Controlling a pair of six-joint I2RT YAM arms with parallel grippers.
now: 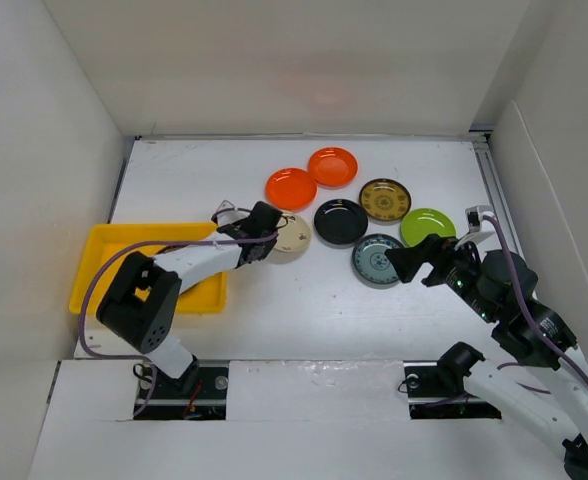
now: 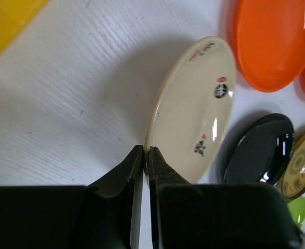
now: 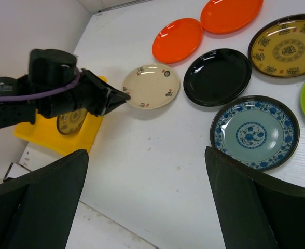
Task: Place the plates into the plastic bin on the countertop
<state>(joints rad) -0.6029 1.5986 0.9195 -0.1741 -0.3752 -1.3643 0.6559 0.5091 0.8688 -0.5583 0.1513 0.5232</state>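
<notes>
left gripper (image 2: 144, 153) has its fingers squeezed almost completely together, tips right at the near rim of the cream plate (image 2: 194, 109). can't honestly tell if the lip is nipped between them or they're just touching it. right gripper (image 3: 146, 153) is spread wide and holds nothing, hanging just beside the blue patterned plate (image 3: 254, 132).

further out on the white countertop (image 1: 304, 310): two orange plates (image 3: 177, 39), a black one (image 3: 217, 77), a gold patterned one (image 3: 285, 45) and a lime green one (image 1: 427, 226). the yellow plastic bin (image 1: 104, 240) is at the left, with one gold patterned plate (image 3: 71, 120) already in it.

handling guess: small, light, rigid and glossy, so slippery. they lie flat, so the raised rim is the only real place to pinch, and a thin edge grip could let a plate swing or slide out.

writing: the cream plate has little red and black marks, maybe characters, too small to read. no brands i can see.
</notes>
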